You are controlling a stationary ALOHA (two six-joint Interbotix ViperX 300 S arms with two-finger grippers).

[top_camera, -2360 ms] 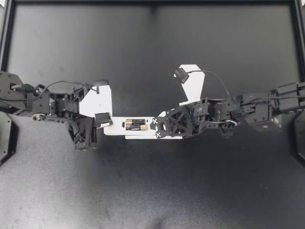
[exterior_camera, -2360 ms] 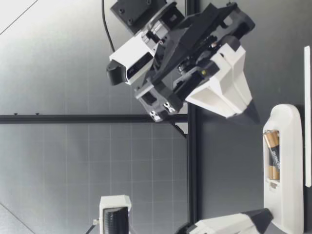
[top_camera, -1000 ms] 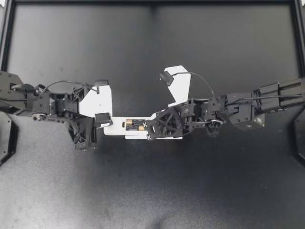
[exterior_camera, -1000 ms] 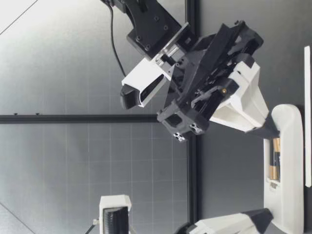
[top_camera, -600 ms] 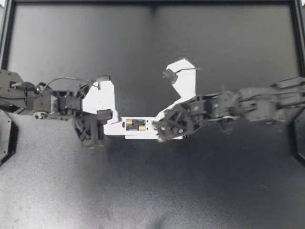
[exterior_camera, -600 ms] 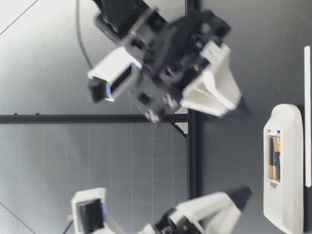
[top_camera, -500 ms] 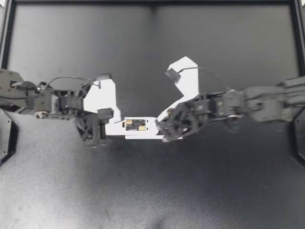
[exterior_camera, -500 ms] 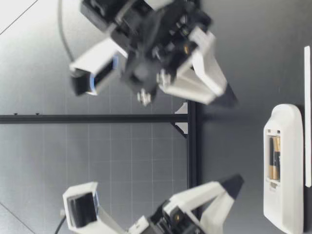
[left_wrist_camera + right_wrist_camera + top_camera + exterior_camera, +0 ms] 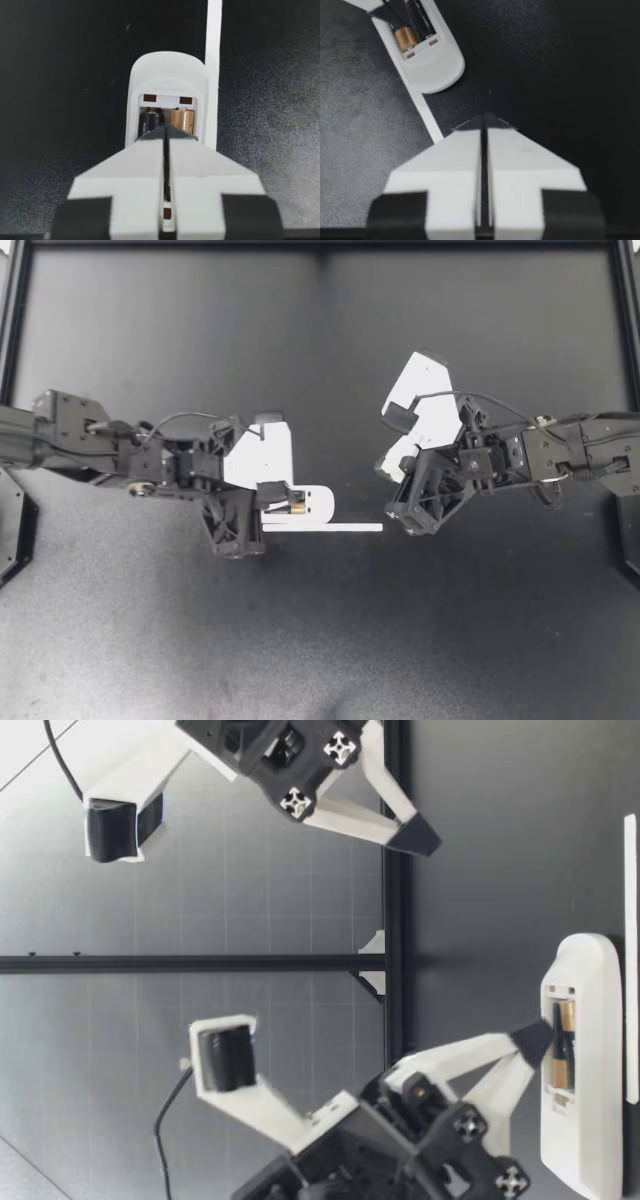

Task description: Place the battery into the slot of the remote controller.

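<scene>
The white remote (image 9: pixel 318 502) lies face down mid-table, with two batteries (image 9: pixel 297 504) in its open slot. My left gripper (image 9: pixel 284 502) is shut, and its tips rest over the slot. In the left wrist view the joined fingertips (image 9: pixel 150 150) sit on a black battery (image 9: pixel 150 120) and a copper one (image 9: pixel 181 119). In the low view the left gripper (image 9: pixel 535 1040) meets the batteries (image 9: pixel 562 1045) in the remote (image 9: pixel 590 1070). My right gripper (image 9: pixel 383 472) is shut and empty. It hangs clear of the remote (image 9: pixel 432 65), just above the table (image 9: pixel 415 835).
A thin white strip (image 9: pixel 330 528), perhaps the slot's cover, lies along the remote's near side; it also shows as the strip (image 9: pixel 425 112) in the right wrist view. The dark mat (image 9: pixel 320 640) has a raised black frame (image 9: pixel 320 245) around it.
My right gripper has pulled back from the remote to the right and risen. My left gripper has lifted from the remote's left end and come down over the battery slot.
</scene>
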